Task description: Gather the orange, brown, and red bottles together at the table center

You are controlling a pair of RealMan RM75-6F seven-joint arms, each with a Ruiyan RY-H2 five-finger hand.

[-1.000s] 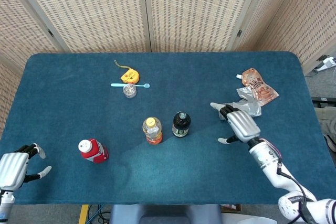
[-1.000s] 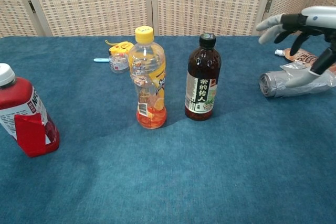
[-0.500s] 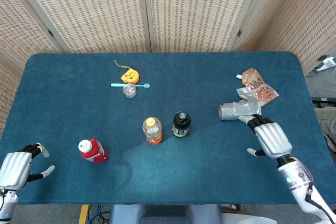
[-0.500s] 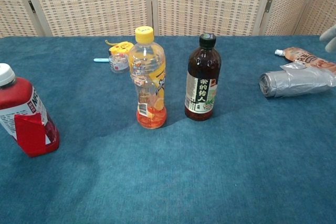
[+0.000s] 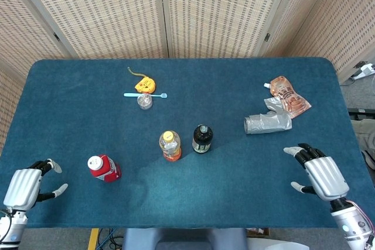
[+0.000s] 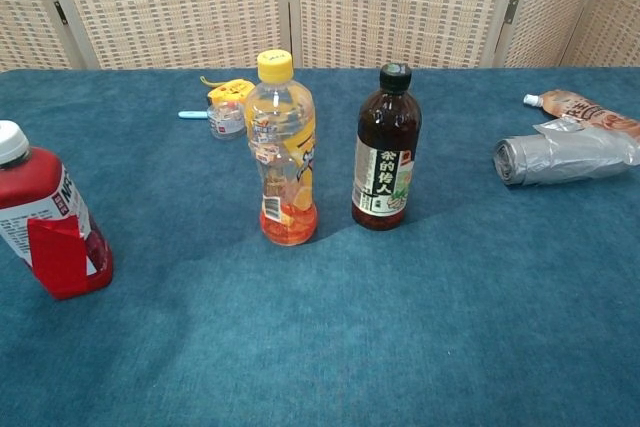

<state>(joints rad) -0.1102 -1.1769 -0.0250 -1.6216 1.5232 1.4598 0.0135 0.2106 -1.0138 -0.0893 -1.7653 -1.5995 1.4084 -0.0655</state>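
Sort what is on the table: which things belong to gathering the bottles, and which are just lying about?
Belong to the job:
orange bottle
brown bottle
red bottle

Just lying about:
silver pouch
orange pouch
yellow toy
blue stick
small clear jar

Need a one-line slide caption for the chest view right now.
Orange bottle and brown bottle stand side by side at center; red bottle waits apart, far left.

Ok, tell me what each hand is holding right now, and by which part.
Nothing is held. The left hand and right hand both sit open at the table's near edge, away from every bottle.
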